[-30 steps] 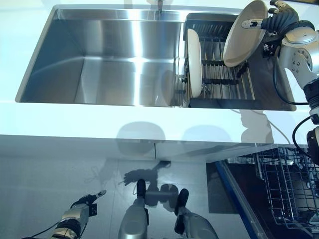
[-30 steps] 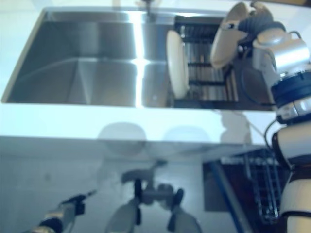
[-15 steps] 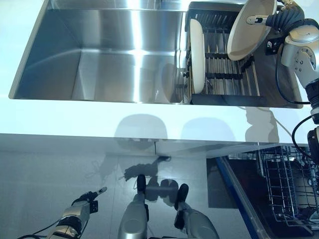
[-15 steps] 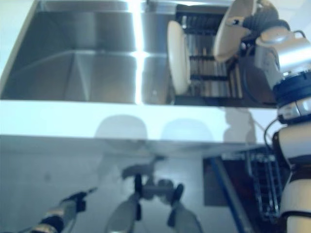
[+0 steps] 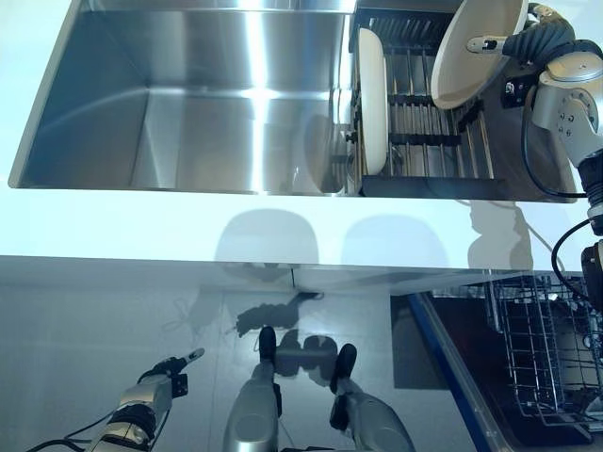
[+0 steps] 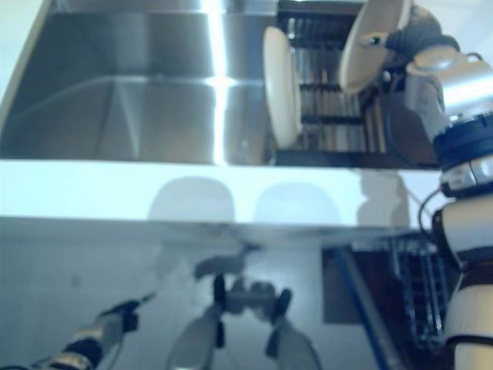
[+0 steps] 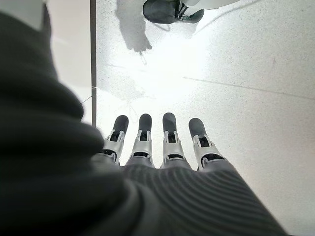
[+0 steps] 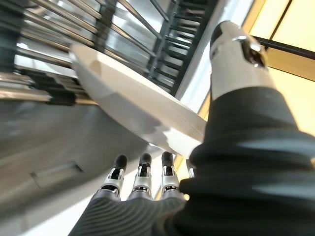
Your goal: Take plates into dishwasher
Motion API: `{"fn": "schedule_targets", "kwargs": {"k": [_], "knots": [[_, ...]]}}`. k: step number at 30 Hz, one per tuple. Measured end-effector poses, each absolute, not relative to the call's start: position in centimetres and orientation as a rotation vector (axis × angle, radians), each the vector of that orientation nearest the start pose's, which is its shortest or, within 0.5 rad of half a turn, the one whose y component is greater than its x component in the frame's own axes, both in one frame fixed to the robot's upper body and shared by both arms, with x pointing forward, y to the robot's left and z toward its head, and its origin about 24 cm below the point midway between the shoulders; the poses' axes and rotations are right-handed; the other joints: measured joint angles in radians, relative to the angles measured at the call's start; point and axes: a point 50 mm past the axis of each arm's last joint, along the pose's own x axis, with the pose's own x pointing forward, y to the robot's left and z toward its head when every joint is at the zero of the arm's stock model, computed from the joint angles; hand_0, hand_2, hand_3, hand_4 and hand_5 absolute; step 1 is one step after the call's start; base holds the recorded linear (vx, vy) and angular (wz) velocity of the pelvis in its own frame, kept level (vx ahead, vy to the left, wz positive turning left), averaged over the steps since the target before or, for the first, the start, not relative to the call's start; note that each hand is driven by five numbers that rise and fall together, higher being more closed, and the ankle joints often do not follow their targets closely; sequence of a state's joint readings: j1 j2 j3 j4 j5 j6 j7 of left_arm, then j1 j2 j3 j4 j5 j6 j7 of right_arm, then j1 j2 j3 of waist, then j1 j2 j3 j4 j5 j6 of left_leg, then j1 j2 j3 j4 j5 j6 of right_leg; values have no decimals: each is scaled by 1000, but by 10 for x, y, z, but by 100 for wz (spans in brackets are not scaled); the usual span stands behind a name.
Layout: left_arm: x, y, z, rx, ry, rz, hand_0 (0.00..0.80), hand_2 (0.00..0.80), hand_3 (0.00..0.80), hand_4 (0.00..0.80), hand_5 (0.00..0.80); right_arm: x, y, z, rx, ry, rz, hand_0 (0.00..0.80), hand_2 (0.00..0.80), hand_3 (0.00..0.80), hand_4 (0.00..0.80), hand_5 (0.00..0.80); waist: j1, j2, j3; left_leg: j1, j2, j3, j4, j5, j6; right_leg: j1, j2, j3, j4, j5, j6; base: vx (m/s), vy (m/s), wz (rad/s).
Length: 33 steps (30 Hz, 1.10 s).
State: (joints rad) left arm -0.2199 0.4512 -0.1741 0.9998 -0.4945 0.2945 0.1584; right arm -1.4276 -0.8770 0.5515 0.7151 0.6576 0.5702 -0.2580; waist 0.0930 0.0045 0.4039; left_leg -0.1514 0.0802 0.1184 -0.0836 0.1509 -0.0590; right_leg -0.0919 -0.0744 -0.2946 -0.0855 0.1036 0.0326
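My right hand (image 5: 533,38) is open around a cream plate (image 5: 476,52), thumb on its face and fingers behind the rim. The plate stands tilted in the right end of the black dish rack (image 5: 424,151) in the sink. The right wrist view shows this plate (image 8: 138,101) between the thumb (image 8: 236,59) and the fingers (image 8: 142,172). A second cream plate (image 5: 370,99) stands upright on edge at the rack's left end. My left hand (image 5: 155,391) hangs low at the lower left, near the floor, with straight fingers (image 7: 152,140) that hold nothing.
The steel sink basin (image 5: 188,94) lies left of the rack, with a white counter (image 5: 236,221) in front of it. The open dishwasher's wire basket (image 5: 546,358) sits at the lower right, below the counter edge.
The whole picture has shifted, so the camera moved. The tilted plate keeps nearly the same place in the rack. The left hand stays low.
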Motion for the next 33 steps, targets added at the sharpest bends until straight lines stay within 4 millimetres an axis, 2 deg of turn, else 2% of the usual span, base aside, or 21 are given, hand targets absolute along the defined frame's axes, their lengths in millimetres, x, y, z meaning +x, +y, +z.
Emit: {"fn": "schedule_targets", "kwargs": {"k": [4, 6, 7, 8, 9, 23, 33], "knots": [[197, 289, -98, 84, 1041, 408, 0, 0, 0, 0, 0, 384, -257, 332, -380, 0, -360, 0, 0, 0, 0, 0, 0, 0, 3, 0, 0, 0, 0, 0, 0, -1, 0, 0, 0, 0, 0, 0, 0, 0], [198, 289, -97, 75, 1040, 410, 0, 0, 0, 0, 0, 385, -258, 326, -391, 30, -354, 235, 235, 235, 235, 235, 0, 1, 3, -2, 0, 3, 0, 0, 0, -2, 0, 0, 0, 0, 0, 0, 0, 0], [198, 289, -97, 75, 1041, 410, 0, 0, 0, 0, 0, 385, -259, 324, -392, 41, -353, 383, 383, 383, 383, 383, 0, 1, 3, -2, 0, 3, 0, 0, 0, -2, 0, 0, 0, 0, 0, 0, 0, 0], [198, 289, -97, 75, 1043, 409, 0, 0, 0, 0, 0, 385, -260, 323, -400, 46, -357, 543, 543, 543, 543, 543, 0, 1, 3, -2, 0, 3, 0, 0, 0, -2, 0, 0, 0, 0, 0, 0, 0, 0], [198, 289, -97, 74, 1047, 409, 0, 0, 0, 0, 0, 385, -261, 322, -412, 50, -362, 800, 800, 800, 800, 800, 0, 1, 3, -2, 0, 4, 0, 0, 0, -3, 0, 0, 0, 0, 0, 0, 0, 0], [201, 288, -96, 39, 1051, 416, 0, 0, 0, 0, 0, 383, -272, 323, -464, 51, -506, 800, 800, 800, 800, 800, 1, 14, 17, -15, -1, 3, 0, 0, 0, -16, -1, 1, 0, 1, -1, -2, 0, 0], [201, 289, -96, 37, 1039, 418, 0, 0, 0, 0, 0, 378, -275, 338, -458, -2, -605, 800, 800, 800, 800, 800, 3, 14, 17, 1, -1, 0, 0, 1, 1, 1, -1, 0, 0, 2, -2, -3, 0, 0]]}}
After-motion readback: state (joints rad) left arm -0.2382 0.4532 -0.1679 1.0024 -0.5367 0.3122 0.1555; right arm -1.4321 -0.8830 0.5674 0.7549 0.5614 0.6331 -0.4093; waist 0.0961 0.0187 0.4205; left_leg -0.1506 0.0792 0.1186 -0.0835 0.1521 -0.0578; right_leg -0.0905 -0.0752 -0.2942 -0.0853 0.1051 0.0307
